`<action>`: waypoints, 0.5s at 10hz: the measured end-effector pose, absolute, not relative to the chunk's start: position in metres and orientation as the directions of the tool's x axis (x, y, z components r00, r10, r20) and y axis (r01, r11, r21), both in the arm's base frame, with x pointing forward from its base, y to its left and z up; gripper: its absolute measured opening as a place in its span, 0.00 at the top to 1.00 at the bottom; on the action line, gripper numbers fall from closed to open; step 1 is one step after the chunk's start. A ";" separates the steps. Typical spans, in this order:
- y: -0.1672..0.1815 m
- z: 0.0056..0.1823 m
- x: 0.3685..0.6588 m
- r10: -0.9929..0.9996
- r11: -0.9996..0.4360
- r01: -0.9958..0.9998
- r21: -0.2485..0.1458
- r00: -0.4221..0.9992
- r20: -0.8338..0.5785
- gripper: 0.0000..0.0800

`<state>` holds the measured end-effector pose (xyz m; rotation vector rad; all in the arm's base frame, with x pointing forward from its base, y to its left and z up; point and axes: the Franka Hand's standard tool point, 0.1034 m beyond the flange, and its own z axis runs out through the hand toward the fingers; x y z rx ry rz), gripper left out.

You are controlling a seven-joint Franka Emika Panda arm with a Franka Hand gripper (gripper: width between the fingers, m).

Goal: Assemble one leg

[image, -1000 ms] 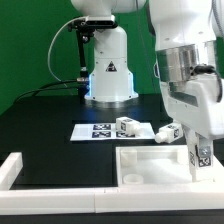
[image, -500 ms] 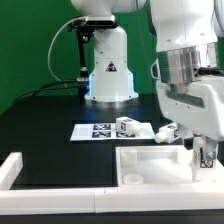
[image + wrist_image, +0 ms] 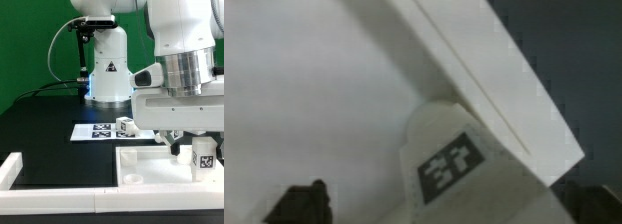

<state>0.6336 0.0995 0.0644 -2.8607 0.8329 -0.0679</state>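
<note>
**Leg Positioned at Panel Corner, Below End Effector**

The arm fills the upper part of the exterior view's right side. The end effector (image 3: 203, 150) hangs directly above a leg (image 3: 205, 157). That leg stands upright on the white panel (image 3: 150, 166), at the panel's corner on the exterior view's right. One tagged face of the leg is turned toward the camera.

In the wrist view, the same leg (image 3: 455, 158) lies against the inner side of the panel's raised rim (image 3: 491, 80). Its tag is visible but blurred. Two dark fingertips (image 3: 299, 203) show at the edge of that picture, one on each side of the leg. A clear gap separates the left fingertip from the leg; the right one is close beside it. The end effector is therefore spread wide and holds nothing.

A second leg (image 3: 126, 125) lies on the marker board (image 3: 95, 131), on the black bench (image 3: 40, 125), well apart from the first. The marker board lies between the robot base (image 3: 108, 70) and the panel.

A white border bar (image 3: 9, 170) lies at the exterior view's left, near the front edge of the bench. The panel's flat inner surface (image 3: 313, 100) fills most of the wrist view.
</note>
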 end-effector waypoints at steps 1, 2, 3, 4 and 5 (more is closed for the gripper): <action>0.100 0.065 0.634 -0.416 -0.902 -0.409 -0.139 0.909 0.027 0.19; 0.109 0.068 0.636 -0.124 -0.991 -0.119 -0.061 0.989 0.075 0.19; 0.114 0.070 0.637 -0.080 -0.996 -0.075 -0.056 0.993 0.087 0.19; 0.112 0.069 0.637 -0.117 -0.992 -0.112 -0.058 0.990 0.083 0.22; 0.111 0.068 0.637 -0.118 -0.992 -0.113 -0.058 0.990 0.083 0.22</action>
